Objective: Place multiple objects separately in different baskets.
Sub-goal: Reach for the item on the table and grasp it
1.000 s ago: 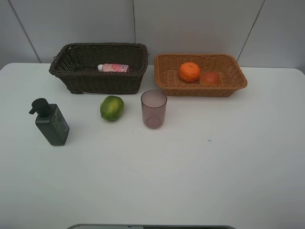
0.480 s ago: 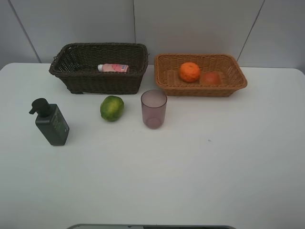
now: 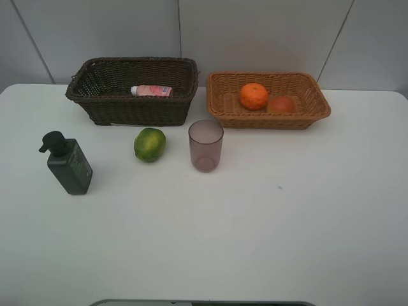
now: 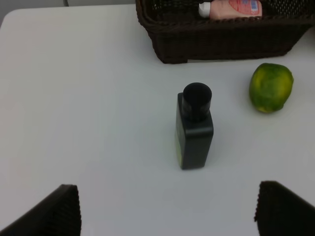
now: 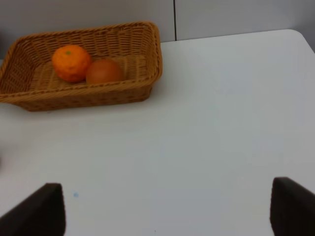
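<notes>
Pink bottle (image 3: 152, 91) lies in the dark basket (image 3: 127, 112); orange (image 3: 254, 96) and peach (image 3: 281, 104) sit in the tan basket (image 3: 274, 120). Pump bottle (image 3: 69, 164), green fruit (image 3: 150, 145) and mauve cup (image 3: 205, 145) stand on the worktop (image 3: 255, 223). Left gripper (image 4: 171, 210) faces the pump bottle, jaws spread wide; right gripper (image 5: 167, 211) jaws spread, empty.

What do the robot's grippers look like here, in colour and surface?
Only the tips show, in the wrist views. The left gripper has two black fingers with a fine grid-like texture. The right gripper has similar dark, blocky fingers, blurred here. No arm links, cables or markings are visible.
</notes>
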{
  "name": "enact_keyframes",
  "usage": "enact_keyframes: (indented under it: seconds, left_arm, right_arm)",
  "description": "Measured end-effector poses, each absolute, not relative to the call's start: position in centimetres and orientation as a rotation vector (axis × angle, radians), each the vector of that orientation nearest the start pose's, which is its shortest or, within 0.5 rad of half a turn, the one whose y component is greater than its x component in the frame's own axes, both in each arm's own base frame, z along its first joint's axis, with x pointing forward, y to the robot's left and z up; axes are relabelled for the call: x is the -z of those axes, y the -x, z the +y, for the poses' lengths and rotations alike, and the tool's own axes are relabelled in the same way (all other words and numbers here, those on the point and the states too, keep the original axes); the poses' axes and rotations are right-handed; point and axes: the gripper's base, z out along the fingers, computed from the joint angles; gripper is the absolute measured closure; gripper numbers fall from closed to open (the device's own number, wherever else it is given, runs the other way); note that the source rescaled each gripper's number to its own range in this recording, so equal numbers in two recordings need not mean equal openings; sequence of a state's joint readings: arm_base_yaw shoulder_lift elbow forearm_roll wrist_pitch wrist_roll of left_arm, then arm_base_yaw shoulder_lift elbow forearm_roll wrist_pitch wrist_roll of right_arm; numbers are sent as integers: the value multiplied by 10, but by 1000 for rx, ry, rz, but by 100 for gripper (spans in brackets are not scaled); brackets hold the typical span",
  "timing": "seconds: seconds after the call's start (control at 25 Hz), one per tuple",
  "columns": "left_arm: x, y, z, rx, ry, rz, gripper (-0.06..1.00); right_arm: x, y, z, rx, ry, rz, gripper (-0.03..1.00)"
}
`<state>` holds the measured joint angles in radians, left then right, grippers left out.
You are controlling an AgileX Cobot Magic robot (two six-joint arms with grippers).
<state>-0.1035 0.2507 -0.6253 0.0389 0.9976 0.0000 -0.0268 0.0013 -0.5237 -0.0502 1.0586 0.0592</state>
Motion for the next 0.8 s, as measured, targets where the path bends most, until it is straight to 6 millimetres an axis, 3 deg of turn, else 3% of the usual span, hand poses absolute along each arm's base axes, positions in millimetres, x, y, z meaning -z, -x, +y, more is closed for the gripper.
enact_keyframes:
  seconds: [0.24,0.48,0.8]
  left_arm:
    - [-330,-86,-11,23,-198,2296,3]
    - [-317,-148,-21,13,-193,2511,3]
    - [-292,-202,-30,5,-163,2690,2]
  right_arm:
    - [-284,8,-4,39,-90,2017,16]
    - [-284,8,-4,39,-90,2017,16]
    - [-284,8,-4,39,-90,2017,16]
